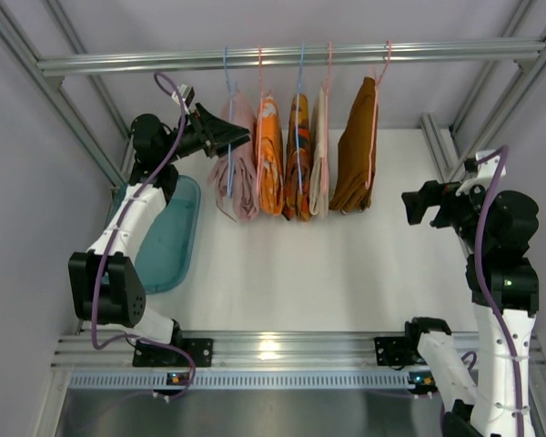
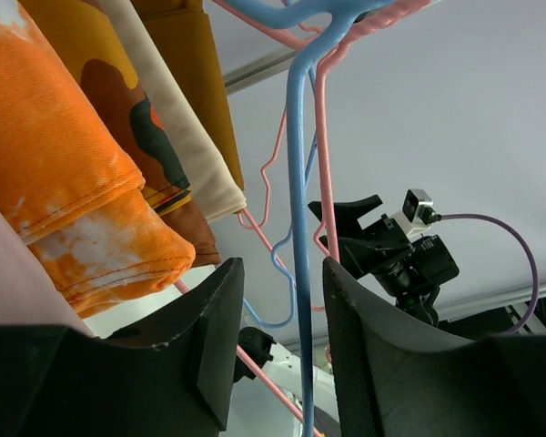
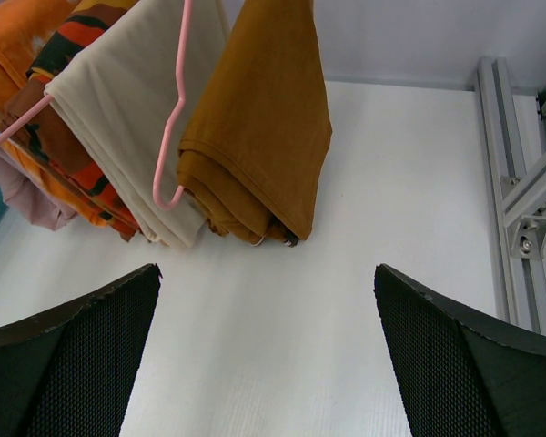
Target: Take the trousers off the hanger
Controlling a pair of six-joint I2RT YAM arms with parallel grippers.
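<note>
Several garments hang from hangers on the top rail (image 1: 118,62). The pale pink trousers (image 1: 238,177) hang leftmost on a blue hanger (image 1: 228,100). The white-blotched orange trousers (image 1: 269,168) hang beside them on a pink hanger. My left gripper (image 1: 240,137) is at the pink trousers' upper left. In the left wrist view its jaws (image 2: 282,273) are open with the blue hanger's wire (image 2: 298,182) running between the fingers; the orange trousers (image 2: 64,182) are at upper left. My right gripper (image 1: 411,206) is open and empty, right of the row, above bare table (image 3: 268,364).
A patterned orange garment (image 1: 298,168), a cream one (image 1: 320,164) and a golden brown one (image 1: 355,155) hang to the right on the rail. A teal bin (image 1: 177,238) lies on the table at the left, under the left arm. Aluminium frame posts stand at both sides.
</note>
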